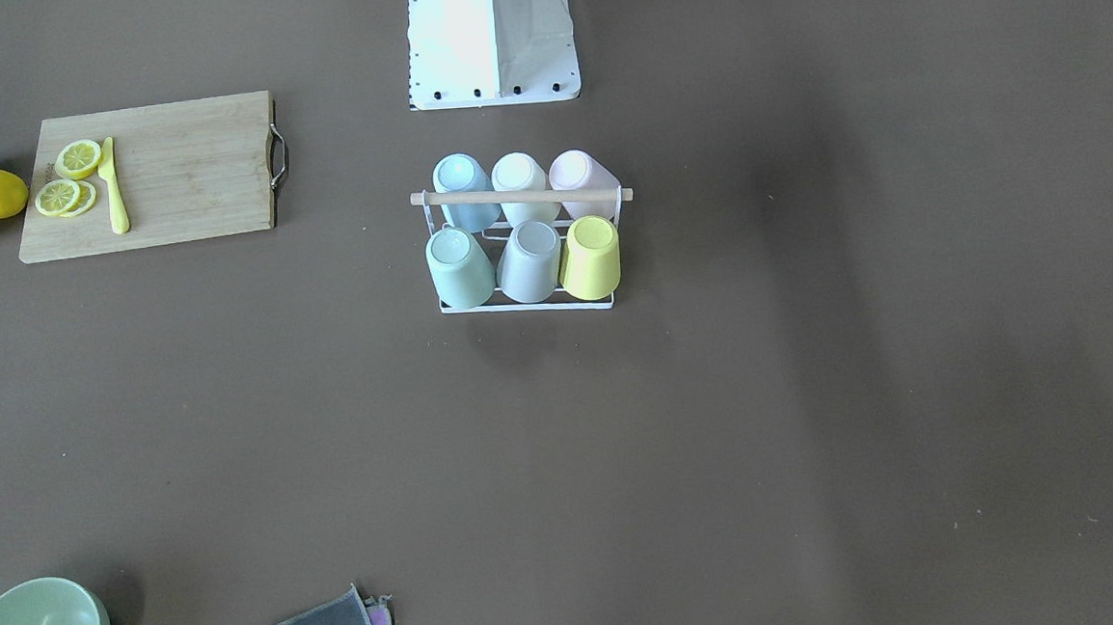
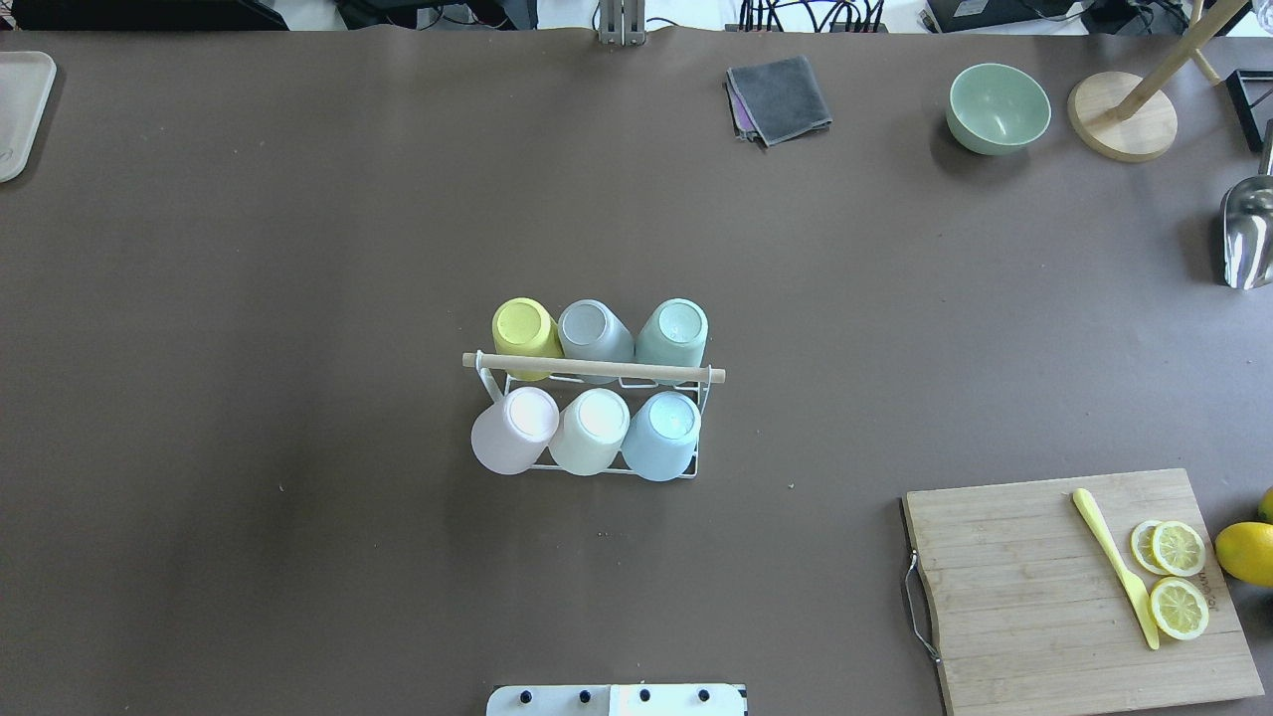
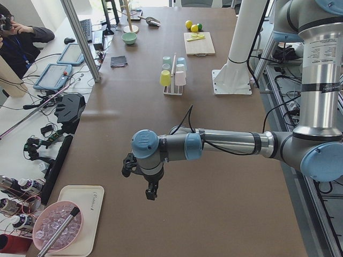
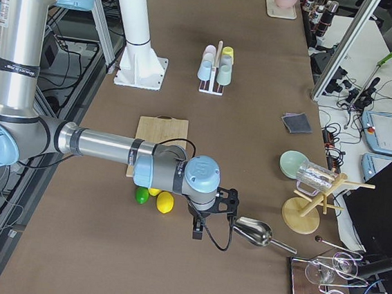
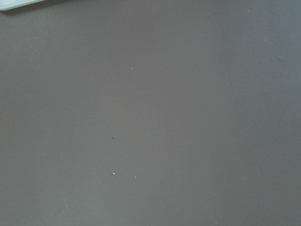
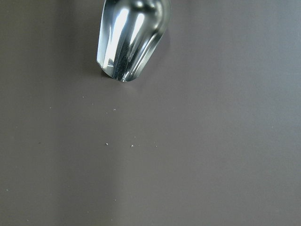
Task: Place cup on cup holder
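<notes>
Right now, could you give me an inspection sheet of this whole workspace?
Surface: brown table, flat, a few specks.
Job's things: cup holder carries six upturned cups; every place is filled.
Clutter: cutting board with lemon slices and yellow knife; green bowl; grey cloth; metal scoop.
Grippers: left gripper and right gripper hang near opposite table ends; cannot tell if open or shut.
Cables: black cables behind the far edge.
Surroundings: seated person at a side desk.

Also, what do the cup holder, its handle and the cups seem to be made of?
Cup holder: thin white wire, probably coated metal. Handle: pale tan matt rod, likely bare wood. Cups: opaque pastels, soft sheen on the bottoms; perhaps plastic, not certain.
</notes>
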Controlling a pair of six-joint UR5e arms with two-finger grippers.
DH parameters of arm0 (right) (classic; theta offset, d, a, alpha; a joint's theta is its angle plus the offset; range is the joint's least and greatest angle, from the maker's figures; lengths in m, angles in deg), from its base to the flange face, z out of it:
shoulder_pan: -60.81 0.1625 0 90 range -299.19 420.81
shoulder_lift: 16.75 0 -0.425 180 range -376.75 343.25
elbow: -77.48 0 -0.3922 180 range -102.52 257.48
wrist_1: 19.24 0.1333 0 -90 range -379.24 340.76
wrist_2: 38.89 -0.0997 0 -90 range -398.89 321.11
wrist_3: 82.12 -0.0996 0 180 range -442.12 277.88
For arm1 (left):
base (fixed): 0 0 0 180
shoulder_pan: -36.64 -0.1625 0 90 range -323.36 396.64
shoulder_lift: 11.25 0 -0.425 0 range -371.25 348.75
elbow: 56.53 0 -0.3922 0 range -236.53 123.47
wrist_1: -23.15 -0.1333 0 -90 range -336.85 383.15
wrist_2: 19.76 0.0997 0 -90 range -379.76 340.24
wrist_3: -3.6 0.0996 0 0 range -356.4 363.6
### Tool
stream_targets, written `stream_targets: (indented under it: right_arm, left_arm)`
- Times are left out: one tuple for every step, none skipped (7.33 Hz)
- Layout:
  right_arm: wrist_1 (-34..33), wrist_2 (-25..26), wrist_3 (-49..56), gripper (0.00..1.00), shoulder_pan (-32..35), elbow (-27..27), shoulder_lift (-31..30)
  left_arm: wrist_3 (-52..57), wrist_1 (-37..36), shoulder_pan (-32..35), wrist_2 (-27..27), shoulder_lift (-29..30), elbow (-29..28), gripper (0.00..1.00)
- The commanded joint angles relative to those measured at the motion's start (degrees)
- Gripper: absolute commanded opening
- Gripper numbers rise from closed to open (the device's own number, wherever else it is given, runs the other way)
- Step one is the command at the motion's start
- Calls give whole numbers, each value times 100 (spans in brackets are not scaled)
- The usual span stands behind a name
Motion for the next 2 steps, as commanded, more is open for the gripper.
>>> stream_targets:
  right_arm:
    - [-10, 11, 5, 100, -8, 9, -18]
    - [-18, 89, 5, 100, -34, 27, -9]
  left_arm:
    - [-341, 6, -1, -1, 35, 21, 98]
    - [-465, 6, -1, -1, 36, 73, 98]
